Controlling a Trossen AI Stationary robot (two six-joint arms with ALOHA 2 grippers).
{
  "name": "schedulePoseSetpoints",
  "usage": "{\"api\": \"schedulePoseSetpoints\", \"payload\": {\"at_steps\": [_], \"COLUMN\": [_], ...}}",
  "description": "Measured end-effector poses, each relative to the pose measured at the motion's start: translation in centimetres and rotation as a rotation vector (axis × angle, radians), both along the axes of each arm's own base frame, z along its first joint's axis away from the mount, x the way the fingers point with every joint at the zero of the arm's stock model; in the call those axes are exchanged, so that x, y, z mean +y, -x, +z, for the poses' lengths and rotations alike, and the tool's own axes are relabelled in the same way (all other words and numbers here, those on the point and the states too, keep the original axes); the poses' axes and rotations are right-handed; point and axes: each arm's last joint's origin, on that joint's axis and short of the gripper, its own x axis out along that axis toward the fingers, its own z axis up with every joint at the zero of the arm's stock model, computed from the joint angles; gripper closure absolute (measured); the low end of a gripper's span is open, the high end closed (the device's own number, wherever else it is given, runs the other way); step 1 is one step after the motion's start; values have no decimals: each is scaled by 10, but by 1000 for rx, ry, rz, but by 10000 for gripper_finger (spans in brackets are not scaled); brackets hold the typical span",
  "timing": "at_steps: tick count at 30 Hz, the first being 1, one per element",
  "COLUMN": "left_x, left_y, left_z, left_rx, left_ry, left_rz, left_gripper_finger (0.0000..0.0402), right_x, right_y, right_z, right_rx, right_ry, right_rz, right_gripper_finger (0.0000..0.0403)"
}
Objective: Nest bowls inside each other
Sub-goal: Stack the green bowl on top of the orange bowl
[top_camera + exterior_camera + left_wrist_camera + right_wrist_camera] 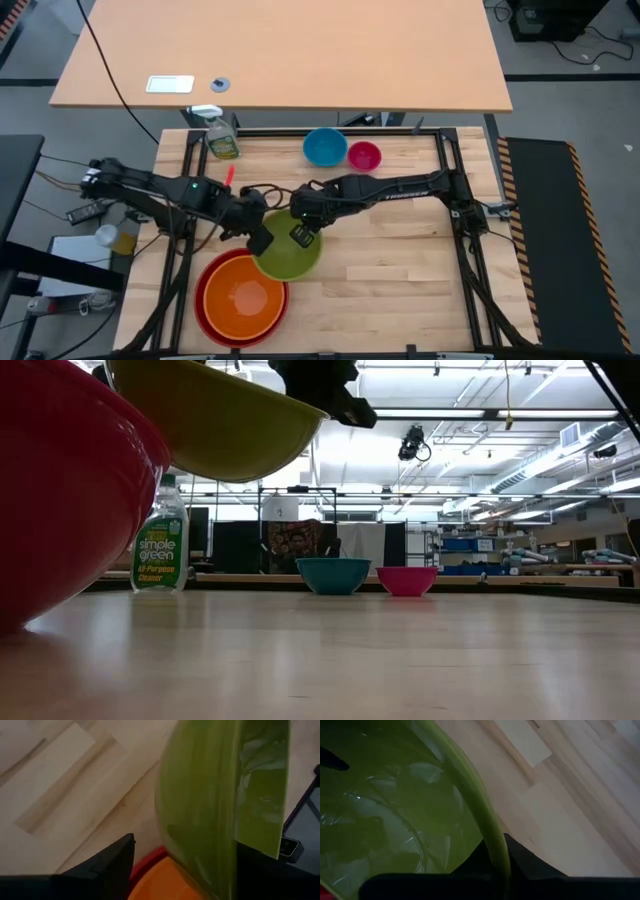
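Nearest you, the smooth orange bowl [243, 299] sits nested in the glossy red bowl [207, 272] on the pale wood-grain table [400, 280]. Your right gripper [303, 236] pinches the rim of the round yellow-green bowl [287, 252], lifted above them; the left gripper [258, 233] straddles its opposite rim, fingers spread. Farther back stand the blue bowl [324, 146] and small pink bowl [364, 156].

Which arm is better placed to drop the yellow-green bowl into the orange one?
Right. Its claw is shut on the rim of the yellow-green bowl, lifted clear of the table beside the orange bowl. The left claw straddles the opposite rim without gripping.
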Motion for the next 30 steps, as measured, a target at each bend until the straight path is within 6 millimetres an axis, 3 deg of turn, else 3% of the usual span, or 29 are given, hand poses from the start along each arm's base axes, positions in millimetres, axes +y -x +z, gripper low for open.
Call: {"api": "schedulePoseSetpoints", "payload": {"at_steps": [5, 11, 18, 24, 30], "left_x": [-1, 2, 5, 4, -4], "left_y": [-1, -2, -6, 0, 11], "left_z": [-2, -2, -4, -2, -1], "left_rx": [19, 21, 26, 33, 94], "left_ry": [32, 35, 26, 63, 89], "left_rz": [17, 34, 5, -56, -109], "left_gripper_finger": [179, 275, 386, 385, 385], "right_x": [2, 1, -2, -1, 1], "right_y": [0, -3, -16, -18, -18], "right_z": [0, 1, 11, 13, 14], "right_rx": [-4, -38, -202, -220, -214], "right_ry": [-20, -80, -138, -181, -212], "right_rz": [11, -77, -115, -87, -42], "right_gripper_finger": [377, 364, 285, 214, 169]}}
